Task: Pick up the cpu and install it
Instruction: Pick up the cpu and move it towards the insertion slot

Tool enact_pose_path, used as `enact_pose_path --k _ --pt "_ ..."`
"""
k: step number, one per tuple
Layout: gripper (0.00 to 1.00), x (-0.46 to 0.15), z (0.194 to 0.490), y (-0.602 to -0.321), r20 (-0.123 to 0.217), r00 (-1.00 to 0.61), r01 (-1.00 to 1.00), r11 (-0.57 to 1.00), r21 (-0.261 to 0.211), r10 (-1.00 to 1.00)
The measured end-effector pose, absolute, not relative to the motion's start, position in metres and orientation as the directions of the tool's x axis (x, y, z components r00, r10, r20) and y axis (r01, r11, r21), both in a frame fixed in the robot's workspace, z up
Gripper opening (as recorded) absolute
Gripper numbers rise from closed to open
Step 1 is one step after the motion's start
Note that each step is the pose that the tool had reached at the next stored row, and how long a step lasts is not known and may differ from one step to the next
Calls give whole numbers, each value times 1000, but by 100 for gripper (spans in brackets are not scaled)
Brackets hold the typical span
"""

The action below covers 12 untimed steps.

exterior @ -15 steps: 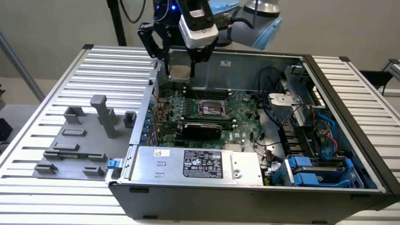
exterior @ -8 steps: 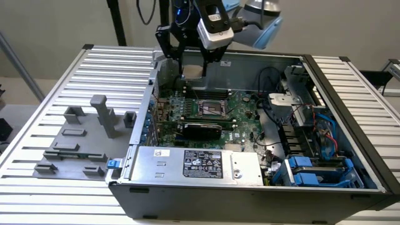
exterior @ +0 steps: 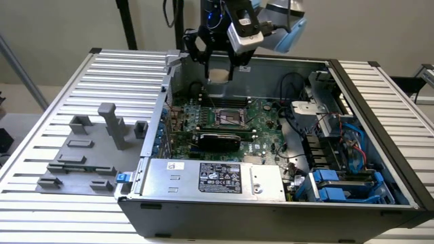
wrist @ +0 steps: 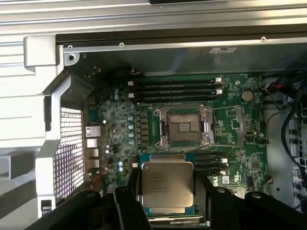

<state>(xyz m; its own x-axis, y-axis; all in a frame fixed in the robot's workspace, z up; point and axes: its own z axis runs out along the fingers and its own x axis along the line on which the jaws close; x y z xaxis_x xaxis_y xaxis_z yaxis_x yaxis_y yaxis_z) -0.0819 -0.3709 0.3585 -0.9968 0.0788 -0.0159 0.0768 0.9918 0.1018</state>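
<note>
The cpu point(wrist: 167, 188), a small square chip with a silvery top and a thin green rim, sits flat between my black fingers point(wrist: 125, 194). My gripper point(exterior: 218, 71) is shut on the cpu point(exterior: 218, 75) and hangs above the inside of the open computer case. The black metal-framed socket point(wrist: 184, 127) on the green motherboard lies open and bare, with its contact field showing. In the exterior view the socket point(exterior: 229, 118) is below the chip. The chip is held clear of the board and touches nothing else.
A silver power supply point(exterior: 210, 179) fills the case's near side. Grey fixture blocks point(exterior: 88, 147) stand on the slatted table at the exterior view's left. Black cables point(exterior: 298, 109) and blue drive bays point(exterior: 339, 185) crowd the right side. Memory slots point(wrist: 172, 88) run beside the socket.
</note>
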Motion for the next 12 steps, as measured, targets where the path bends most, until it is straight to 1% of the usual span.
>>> enact_pose_path --k 12 --pt "55 -56 337 -325 -16 -997 77 992 101 79"
